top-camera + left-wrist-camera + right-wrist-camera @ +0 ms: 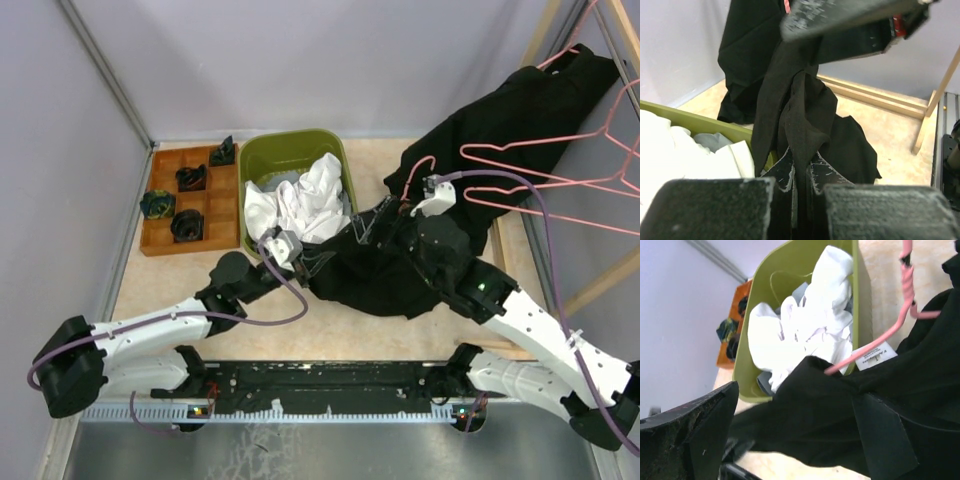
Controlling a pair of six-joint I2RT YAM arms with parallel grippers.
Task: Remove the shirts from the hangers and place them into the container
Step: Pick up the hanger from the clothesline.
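A black shirt (500,110) stretches from the rack at the upper right down onto the table, with a pink hanger (875,345) still poking out of its neck. My left gripper (801,170) is shut on a fold of that black shirt (805,110), by the front right corner of the green container (300,136). My right gripper (790,430) stands open, its fingers wide apart on either side of the black cloth (820,420). A white shirt (300,200) and a grey shirt (765,385) lie bundled inside the container (747,350).
Empty pink hangers (560,180) hang from the wooden rack (600,285) at the right. A brown wooden tray (160,235) with dark objects sits left of the container. Grey walls close in the back and left.
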